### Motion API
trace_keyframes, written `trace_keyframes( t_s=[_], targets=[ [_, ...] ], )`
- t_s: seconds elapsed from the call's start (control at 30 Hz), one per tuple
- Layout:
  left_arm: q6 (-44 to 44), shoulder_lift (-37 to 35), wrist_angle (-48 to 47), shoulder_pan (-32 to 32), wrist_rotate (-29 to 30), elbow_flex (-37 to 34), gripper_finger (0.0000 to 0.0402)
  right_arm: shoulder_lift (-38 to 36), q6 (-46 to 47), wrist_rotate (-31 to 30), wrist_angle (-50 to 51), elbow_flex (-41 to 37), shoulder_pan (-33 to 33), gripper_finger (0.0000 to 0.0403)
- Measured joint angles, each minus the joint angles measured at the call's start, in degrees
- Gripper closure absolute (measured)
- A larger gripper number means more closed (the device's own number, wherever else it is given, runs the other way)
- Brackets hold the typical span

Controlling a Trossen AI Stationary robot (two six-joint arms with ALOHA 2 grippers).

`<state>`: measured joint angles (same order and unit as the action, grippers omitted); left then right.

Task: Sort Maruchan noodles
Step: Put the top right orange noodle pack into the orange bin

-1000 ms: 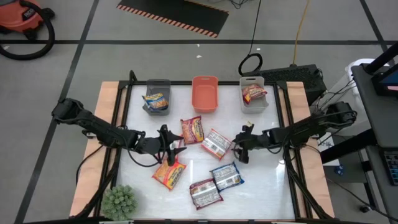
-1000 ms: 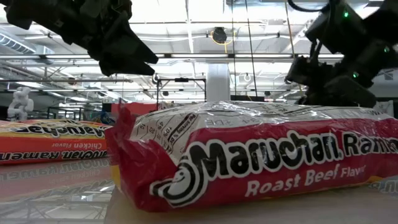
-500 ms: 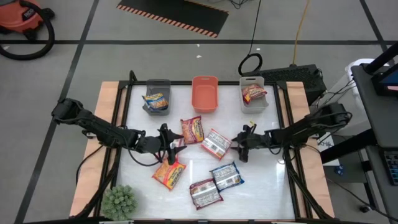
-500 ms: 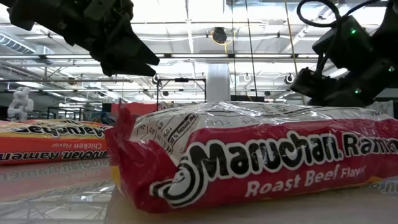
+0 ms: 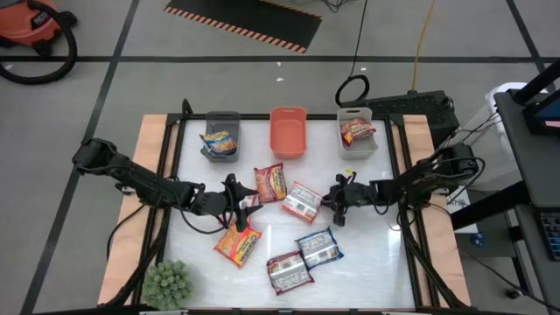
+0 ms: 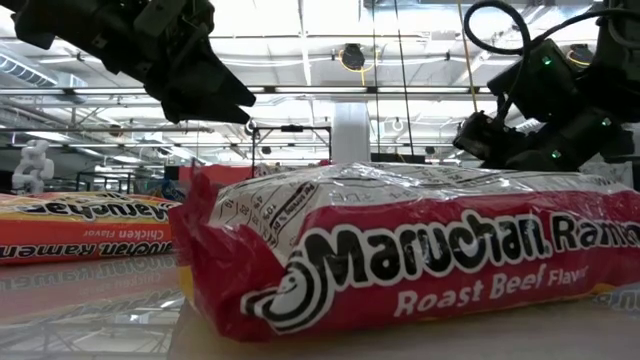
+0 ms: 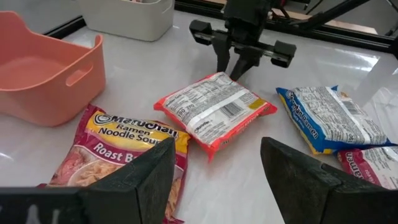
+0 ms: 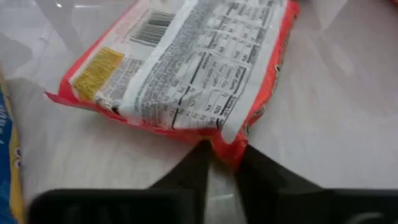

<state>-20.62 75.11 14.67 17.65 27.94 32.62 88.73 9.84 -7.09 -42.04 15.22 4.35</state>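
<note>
Fingers on red-edged packet, label-up

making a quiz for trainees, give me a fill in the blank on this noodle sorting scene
1. The right hand is pinching the edge of the red-silver packet, which lies with its ____ label facing up.
2. The middle bin between the two grey ones is ____ in colour.
3. The open left hand hovers over a packet labelled Roast ____.

Missing words: nutrition; orange; Beef

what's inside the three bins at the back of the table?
Left grey bin: one blue and orange-yellow packet. Middle orange bin: nothing visible inside. Right pale bin: one red packet. Anything beneath those two packets is covered and cannot be seen.
</note>
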Motion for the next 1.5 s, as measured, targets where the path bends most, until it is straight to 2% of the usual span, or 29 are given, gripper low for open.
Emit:
trace_keyframes(
  t_s=[0.1, 0.37, 0.53, 0.77, 1.0, 1.27, 1.5],
  targets=[
    [-0.4, 0.0, -0.65, 0.0, -0.02, 0.0, 0.016, -0.05, -1.27, 0.28, -4.49, -0.07, -1.15, 0.0394],
    [-3.8, 0.0, -5.61, 0.55, -0.05, 0.0, 0.016, -0.09, -5.48, -0.13, -16.33, 0.08, -3.79, 0.04],
    [-5.41, 0.0, -6.55, 1.75, -0.04, 0.0, 0.016, -0.13, -7.25, -0.35, -19.87, 3.29, -4.06, 0.0401],
    [-6.59, 0.0, -6.49, 3.78, -0.03, 0.0, 0.016, -0.15, -11.61, -1.28, -19.72, 12.58, -4.06, 0.0402],
    [-6.36, 0.0, -6.47, 5.4, -0.04, 0.0, 0.016, -0.18, -14.91, -11.27, -16.85, 22.11, -7.2, 0.0403],
    [-6.59, 0.0, -7.06, 6.16, -0.03, 0.0, 0.016, -0.2, -18.61, -10.86, -6.29, 30.06, -14.61, 0.0403],
    [-6.77, 0.0, -8.21, 8.04, -0.03, 0.0, 0.016, -0.2, -22.35, -10.87, -4.2, 36.26, -18.98, 0.0403]
  ],
)
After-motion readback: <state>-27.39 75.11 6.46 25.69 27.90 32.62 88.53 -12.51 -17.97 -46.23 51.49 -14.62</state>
